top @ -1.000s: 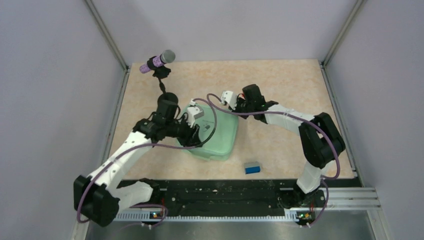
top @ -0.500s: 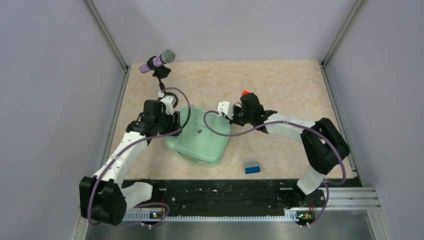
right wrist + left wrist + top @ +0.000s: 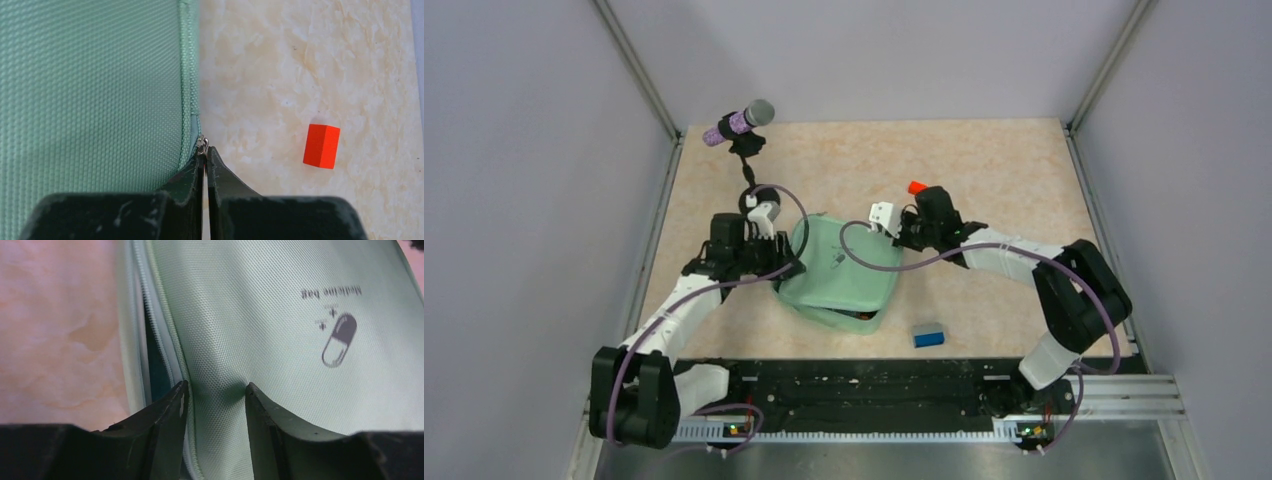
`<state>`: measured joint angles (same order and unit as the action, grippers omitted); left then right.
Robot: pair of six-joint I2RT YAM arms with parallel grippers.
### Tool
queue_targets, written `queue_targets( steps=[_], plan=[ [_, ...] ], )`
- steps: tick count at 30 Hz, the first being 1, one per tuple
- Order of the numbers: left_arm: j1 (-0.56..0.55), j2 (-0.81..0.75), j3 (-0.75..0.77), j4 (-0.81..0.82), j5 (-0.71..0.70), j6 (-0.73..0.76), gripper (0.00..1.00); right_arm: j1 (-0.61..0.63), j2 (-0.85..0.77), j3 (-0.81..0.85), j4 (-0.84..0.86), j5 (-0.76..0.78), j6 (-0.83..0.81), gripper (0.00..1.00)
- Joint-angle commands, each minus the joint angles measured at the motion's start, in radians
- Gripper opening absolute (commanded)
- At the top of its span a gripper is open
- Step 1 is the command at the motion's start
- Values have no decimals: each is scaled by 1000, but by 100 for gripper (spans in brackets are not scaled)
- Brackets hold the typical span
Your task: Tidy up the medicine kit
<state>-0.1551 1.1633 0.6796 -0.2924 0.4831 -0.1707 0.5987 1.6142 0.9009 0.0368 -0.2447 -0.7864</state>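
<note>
The medicine kit (image 3: pixel 839 265) is a mint-green fabric case with a zip, lying mid-table. Its lid is tilted up, and a dark gap shows at the near corner. My left gripper (image 3: pixel 787 263) is at the kit's left edge. In the left wrist view the left gripper (image 3: pixel 215 390) is part open, its fingers against the outside of the lid's edge near the pill icon (image 3: pixel 339 340). My right gripper (image 3: pixel 901 238) is at the kit's far right edge. In the right wrist view the right gripper (image 3: pixel 205 152) is shut on the metal zip pull (image 3: pixel 202 144).
A small orange-red block (image 3: pixel 915 187) lies on the table just beyond the right gripper and appears again as the block (image 3: pixel 321 145) in the right wrist view. A blue block (image 3: pixel 928 334) sits near the front edge. A purple-grey microphone (image 3: pixel 739 122) on a stand is at the back left corner.
My left gripper drew back from over the lid to the kit's left edge. The kit shifted and turned a little, and its lid now stands lifted. The right gripper stayed shut.
</note>
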Motion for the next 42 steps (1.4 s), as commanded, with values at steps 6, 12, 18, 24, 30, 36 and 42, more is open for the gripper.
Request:
queue_targets(
  steps=[6, 12, 18, 24, 30, 36, 42],
  plan=[
    [-72, -246, -120, -7, 199, -30, 50, -39, 150, 178, 62, -58, -2, 0],
    [-70, -345, 75, -165, -128, 16, 56, -38, 158, 175, 74, -64, -16, 0],
    [-48, -244, 12, -101, -352, -82, 65, -38, 101, 133, 87, -116, -29, 0],
    [9, -115, -65, 20, -135, -239, 65, -22, 58, 79, 111, -144, -30, 0],
    [6, -144, -169, 179, 171, -315, 48, 1, 50, 45, 159, -158, -25, 0],
    [-69, -318, -285, 217, 265, -335, 48, 38, 86, 66, 211, -178, -15, 0],
    [-90, -339, -1, -194, 193, -113, 57, 54, 102, 66, 246, -252, -28, 0]
  ],
)
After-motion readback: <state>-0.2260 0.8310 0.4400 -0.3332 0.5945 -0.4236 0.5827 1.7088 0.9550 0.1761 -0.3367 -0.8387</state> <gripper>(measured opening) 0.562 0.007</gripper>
